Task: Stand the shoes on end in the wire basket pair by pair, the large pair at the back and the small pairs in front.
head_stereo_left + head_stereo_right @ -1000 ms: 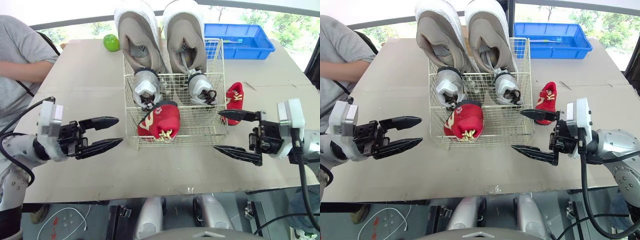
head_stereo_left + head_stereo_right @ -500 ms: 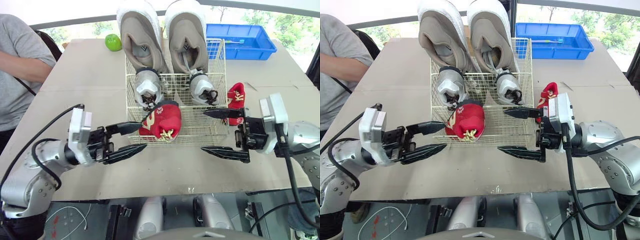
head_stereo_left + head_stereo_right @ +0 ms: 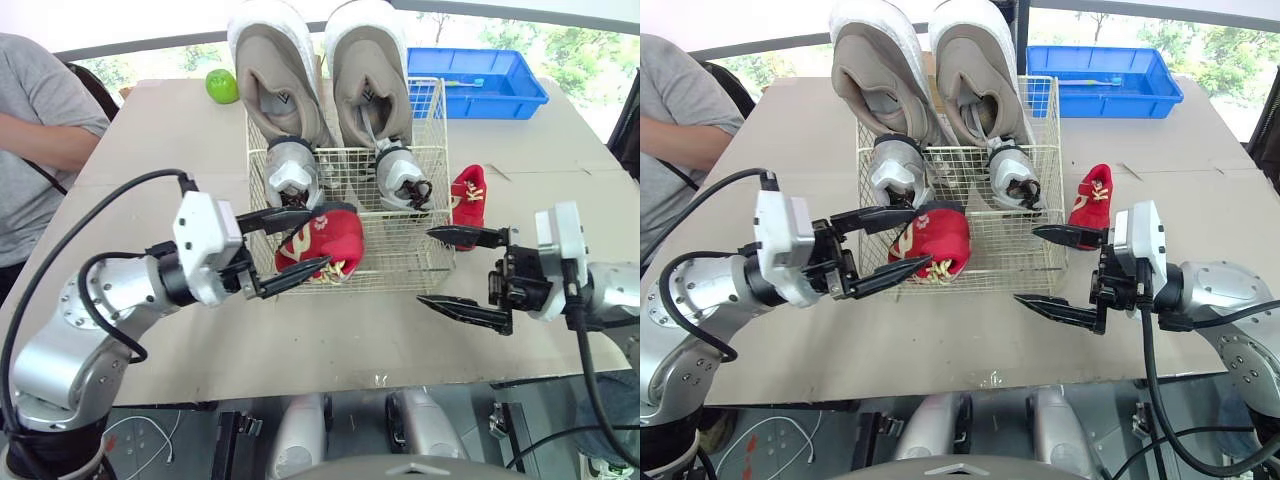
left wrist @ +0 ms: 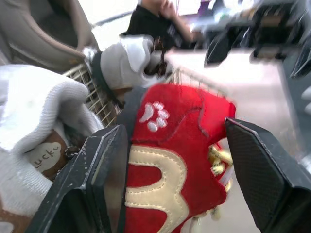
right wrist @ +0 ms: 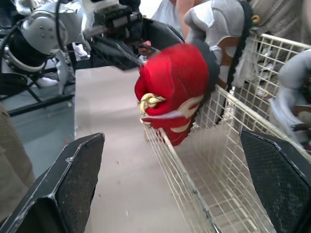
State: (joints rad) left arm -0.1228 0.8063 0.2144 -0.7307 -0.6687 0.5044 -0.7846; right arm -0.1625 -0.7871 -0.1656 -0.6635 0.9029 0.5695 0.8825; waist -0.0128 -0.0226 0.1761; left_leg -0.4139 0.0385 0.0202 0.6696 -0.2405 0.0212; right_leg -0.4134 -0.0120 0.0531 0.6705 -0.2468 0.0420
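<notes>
The cream wire basket (image 3: 400, 262) holds the large beige sneakers (image 3: 283, 85) upright at the back, with small grey shoes (image 3: 290, 172) before them. A small red suede shoe (image 3: 325, 238) leans on the front rim; its mate (image 3: 468, 195) lies outside, to the right. The left gripper (image 3: 322, 237) has swung in, fingers spread astride the leaning shoe, probably to seat it; the right gripper (image 3: 425, 265) hangs open
</notes>
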